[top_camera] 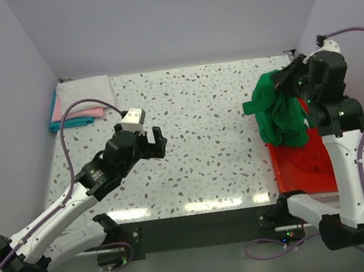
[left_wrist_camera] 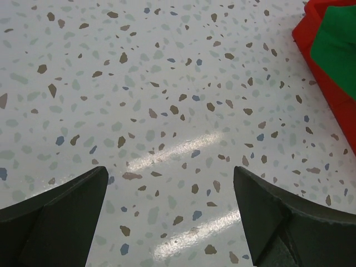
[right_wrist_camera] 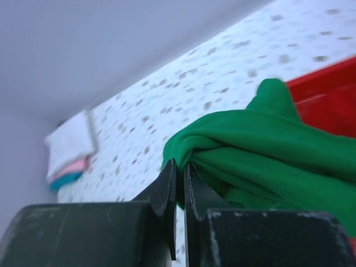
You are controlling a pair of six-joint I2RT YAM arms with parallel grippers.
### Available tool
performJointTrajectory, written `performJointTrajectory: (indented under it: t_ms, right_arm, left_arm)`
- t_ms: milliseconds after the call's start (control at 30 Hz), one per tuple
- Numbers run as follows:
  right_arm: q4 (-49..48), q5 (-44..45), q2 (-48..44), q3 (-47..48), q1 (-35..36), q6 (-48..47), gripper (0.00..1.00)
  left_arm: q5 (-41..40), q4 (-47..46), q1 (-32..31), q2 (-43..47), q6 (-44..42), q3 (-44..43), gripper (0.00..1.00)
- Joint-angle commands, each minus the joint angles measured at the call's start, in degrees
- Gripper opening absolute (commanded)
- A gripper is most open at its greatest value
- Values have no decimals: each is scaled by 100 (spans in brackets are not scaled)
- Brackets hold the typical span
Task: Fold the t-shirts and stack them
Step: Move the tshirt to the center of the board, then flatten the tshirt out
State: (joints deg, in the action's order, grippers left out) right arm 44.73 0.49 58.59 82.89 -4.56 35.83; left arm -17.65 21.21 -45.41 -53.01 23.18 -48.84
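Over the right side of the white speckled tabletop (top_camera: 207, 119), one bright green soft cloth t-shirt (top_camera: 280, 113) hangs bunched and crumpled from the right gripper (top_camera: 289, 76), clear of the surface. The right wrist view shows the gripper's two black fingers (right_wrist_camera: 167, 183) pressed almost together, with a fold of the green cloth pinched between their tips. The shirt's lower end droops over the far end of one rigid red plastic tray (top_camera: 304, 170). This tray sits at the right edge of the tabletop, just beside the right arm (top_camera: 345, 148). Whether the cloth touches the tray floor cannot be told.

Three more shirts lie folded in one stack at the far left corner, well apart from the green one. A white folded shirt (top_camera: 85, 90) is on top, a pink folded shirt (top_camera: 88, 113) lies under it, and a teal folded shirt (top_camera: 66, 124) is at the bottom. The lower two show only as coloured edges along the near side of the stack. With a red one lying in the tray, that makes five shirts in all.

The left gripper (top_camera: 158, 141) hovers over the left middle of the tabletop, between the stack and the tray, touching neither. Its two dark fingers are spread wide apart, and only the speckled surface shows between them.
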Motion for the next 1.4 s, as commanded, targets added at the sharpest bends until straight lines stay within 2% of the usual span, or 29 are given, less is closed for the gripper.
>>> performJointTrajectory:
  t_ms: [0,67,100,167,200,300,400,533,633,667,700,800,900,967,1067,1100,1200,1367]
  right_arm:
    - [-482,106,257,788,1740,-129,0]
    - [-597,293,635,1270,2421,-121,0]
    - [-597,459,793,1465,3155,-147,0]
    - [-588,951,1355,2147,3932,-375,0]
    - [-527,1135,1557,2431,4641,-445,0]
    - [-334,1515,2357,3459,5602,-726,0]
    - [-210,1305,2772,3927,5747,-789,0]
    - [-420,1506,2588,3060,5607,-806,0]
    - [-823,867,2298,1795,4905,-613,17]
    - [-973,665,2237,1070,4659,-569,25]
    - [-1097,419,2166,758,4178,-525,46]
    - [-1107,408,2279,-87,3438,-594,61]
    - [-1001,644,2131,-807,3356,-683,67]
    - [-1430,426,1631,-1764,3365,-552,67]
    - [-1827,705,1103,-2783,3882,-253,67]
    - [-1828,898,1033,-2944,4310,-70,67]
    - [-2082,1216,891,-3559,4918,334,65]
    - [-2680,1331,1337,-4097,5359,705,61]
  left_arm:
    - [-774,93,14,291,362,-284,100]
    - [-959,207,14,370,494,-389,100]
    - [-1177,260,23,466,547,-424,100]
    - [-1441,357,23,616,643,-529,100]
    - [-1530,392,23,652,679,-556,100]
    - [-1847,524,32,827,793,-644,100]
    - [-2075,699,41,942,881,-758,100]
    - [-2225,893,32,1091,995,-715,100]
    - [-2234,928,41,1214,1179,-461,99]
    - [-2199,911,41,1232,1293,-355,99]
    - [-2164,894,41,1232,1355,-259,99]
    - [-1901,815,41,1101,1698,128,98]
    - [-1681,841,41,942,2190,541,94]
    - [-1732,928,32,959,2646,936,91]
    - [-1961,1148,41,1143,3199,1402,87]
    - [-1953,1183,41,1196,3289,1569,86]
    - [-1646,1166,32,1302,3710,1824,76]
    - [-865,148,41,1163,3668,2589,76]
